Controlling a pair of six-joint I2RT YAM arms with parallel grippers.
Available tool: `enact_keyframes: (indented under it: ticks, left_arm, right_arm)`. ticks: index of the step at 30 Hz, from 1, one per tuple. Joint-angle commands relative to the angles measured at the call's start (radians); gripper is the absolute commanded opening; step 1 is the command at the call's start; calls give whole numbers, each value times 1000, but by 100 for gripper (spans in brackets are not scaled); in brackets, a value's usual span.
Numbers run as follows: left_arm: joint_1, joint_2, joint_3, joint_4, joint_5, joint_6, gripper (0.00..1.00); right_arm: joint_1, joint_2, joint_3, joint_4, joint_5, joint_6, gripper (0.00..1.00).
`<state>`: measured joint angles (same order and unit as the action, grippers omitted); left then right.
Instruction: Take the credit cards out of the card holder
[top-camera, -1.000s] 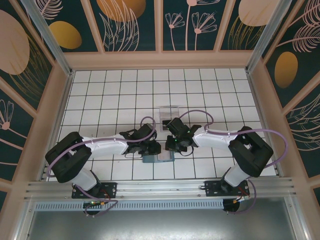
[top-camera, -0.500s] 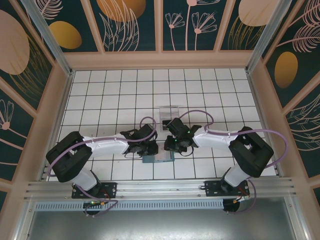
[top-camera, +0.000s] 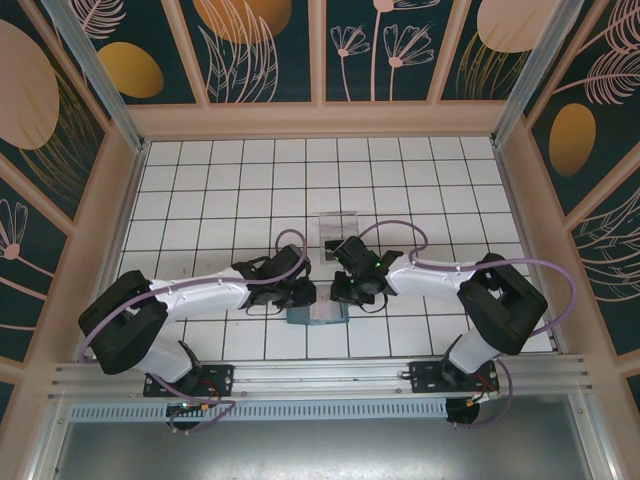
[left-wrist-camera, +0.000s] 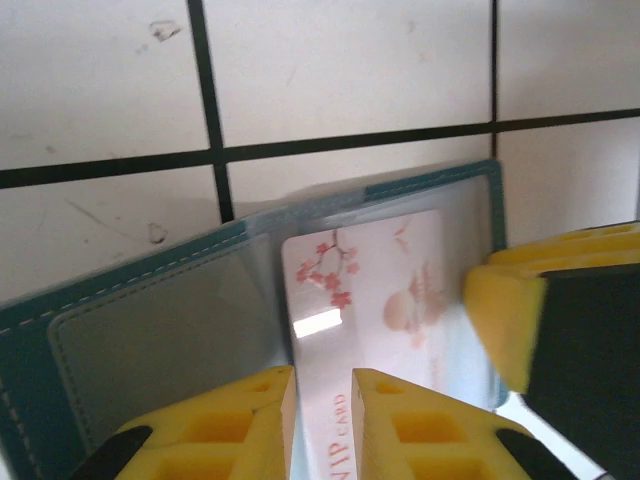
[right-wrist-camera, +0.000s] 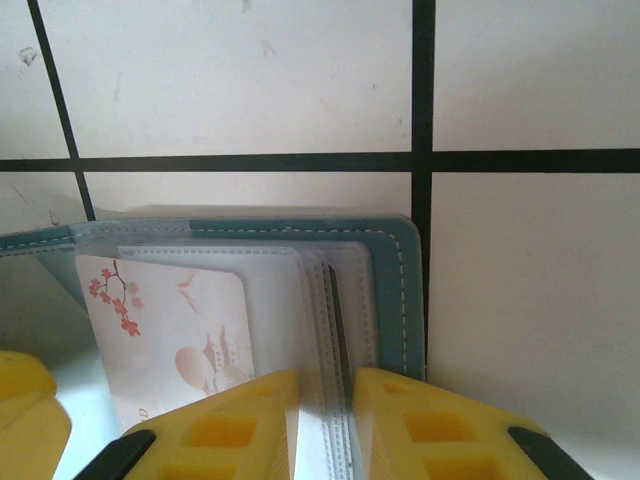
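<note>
The teal card holder (top-camera: 316, 314) lies open on the white tiles between both grippers. In the left wrist view its clear sleeve (left-wrist-camera: 130, 300) holds a pale pink credit card (left-wrist-camera: 370, 290) printed with blossoms. My left gripper (left-wrist-camera: 322, 375) stands over that card near its left edge, jaws a narrow gap apart, the card's face showing between them. My right gripper (right-wrist-camera: 325, 378) is set on the stitched edges of the clear sleeves beside the teal cover (right-wrist-camera: 400, 280), jaws equally narrow. The same card (right-wrist-camera: 170, 320) lies to its left. From above, the left gripper (top-camera: 303, 296) and right gripper (top-camera: 336, 293) nearly meet.
A clear plastic box (top-camera: 337, 226) stands just behind the grippers. Wooden walls (top-camera: 120, 200) fence the tiled floor on three sides. The right gripper's yellow finger (left-wrist-camera: 505, 320) reaches into the left wrist view, close beside the card.
The left arm's elbow has swung out to the left and lower. Both grippers have stayed over the card holder, the left one rising only slightly.
</note>
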<state>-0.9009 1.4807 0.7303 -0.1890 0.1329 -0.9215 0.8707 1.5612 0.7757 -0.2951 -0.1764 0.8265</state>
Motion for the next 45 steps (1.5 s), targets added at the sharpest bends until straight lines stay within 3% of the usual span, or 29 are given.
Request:
enact_keyframes:
  ticks: [1,9,22,35,45]
  left_arm:
    - [11,-19,-10,74,41,-35,25]
    - [46,-6,-105,231,134,-82,32]
    - [65,9,-190,309,230,-62,45]
    - [73,14,-210,374,289,-21,31]
    - [94,39,-226,396,288,-38,31]
  right_arm:
    - [7,-4,-33,-55,31,17,23]
    - [8,-6,-33,-55,29,15,23]
    - [8,8,-24,-54,23,8,23]
    - [8,32,2,-63,18,-1,23]
    - [10,34,5,-66,18,-3,23]
